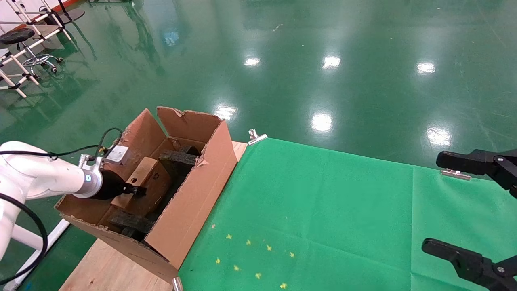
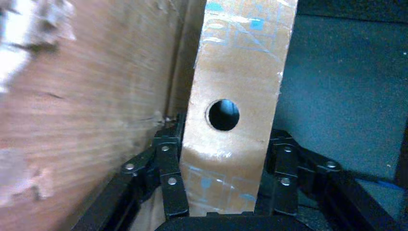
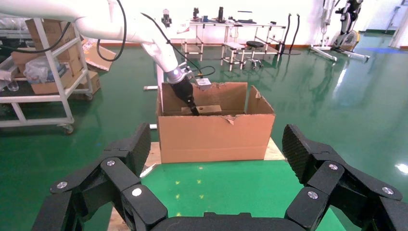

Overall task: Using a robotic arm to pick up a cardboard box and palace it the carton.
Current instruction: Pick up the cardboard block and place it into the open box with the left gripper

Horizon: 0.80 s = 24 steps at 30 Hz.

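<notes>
The small taped cardboard box [image 1: 147, 178] with a round hole stands inside the large carton [image 1: 194, 190], leaning among black foam pieces [image 1: 179, 157]. The white robotic arm [image 1: 36, 178] reaches into the carton from the left. Its black left gripper [image 1: 135, 190] is opening to let go of the box. In the left wrist view the cardboard box [image 2: 235, 72] fills the gap of the left gripper [image 2: 224, 139], with a finger beside each broad side and the carton's inner wall [image 2: 86, 120] close beside it. My right gripper [image 1: 448, 204] hangs open over the table's right end.
A green cloth [image 1: 323, 210] with small yellow marks [image 1: 250, 258] covers the table, held by metal clips [image 1: 257, 137]. Bare wood [image 1: 109, 270] shows under the carton. A stool and pipe rack [image 1: 24, 44] stand far left on the green floor.
</notes>
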### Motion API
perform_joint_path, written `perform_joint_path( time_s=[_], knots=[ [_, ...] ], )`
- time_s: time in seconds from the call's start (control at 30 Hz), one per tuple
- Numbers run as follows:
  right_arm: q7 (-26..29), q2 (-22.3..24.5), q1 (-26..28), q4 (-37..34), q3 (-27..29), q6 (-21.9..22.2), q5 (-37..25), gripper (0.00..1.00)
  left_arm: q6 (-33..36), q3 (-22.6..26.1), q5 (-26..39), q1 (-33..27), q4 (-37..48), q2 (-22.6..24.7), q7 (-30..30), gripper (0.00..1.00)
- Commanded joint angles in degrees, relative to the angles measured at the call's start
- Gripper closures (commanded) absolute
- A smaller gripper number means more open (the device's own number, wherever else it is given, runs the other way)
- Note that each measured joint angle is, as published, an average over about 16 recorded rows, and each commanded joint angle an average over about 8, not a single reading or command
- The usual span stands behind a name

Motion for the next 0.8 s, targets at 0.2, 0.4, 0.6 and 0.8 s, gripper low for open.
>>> perform_joint_path(
  time_s=[0.2, 0.4, 0.6, 0.8],
  knots=[
    [0.0, 0.0, 0.0, 0.0, 0.0, 0.0, 0.0, 0.00, 0.2, 0.2, 0.3, -1.4, -0.5, -0.4, 0.4, 0.00],
    [0.0, 0.0, 0.0, 0.0, 0.0, 0.0, 0.0, 0.00, 0.5, 0.2, 0.2, -2.9, -1.4, -0.9, 0.7, 0.00],
    [0.0, 0.0, 0.0, 0.0, 0.0, 0.0, 0.0, 0.00, 2.6, -0.3, -0.4, -5.9, -3.1, -1.9, 0.5, 0.00],
    [0.0, 0.0, 0.0, 0.0, 0.0, 0.0, 0.0, 0.00, 8.3, -1.2, -1.8, -10.9, -6.1, -3.4, -1.2, 0.00]
  ],
)
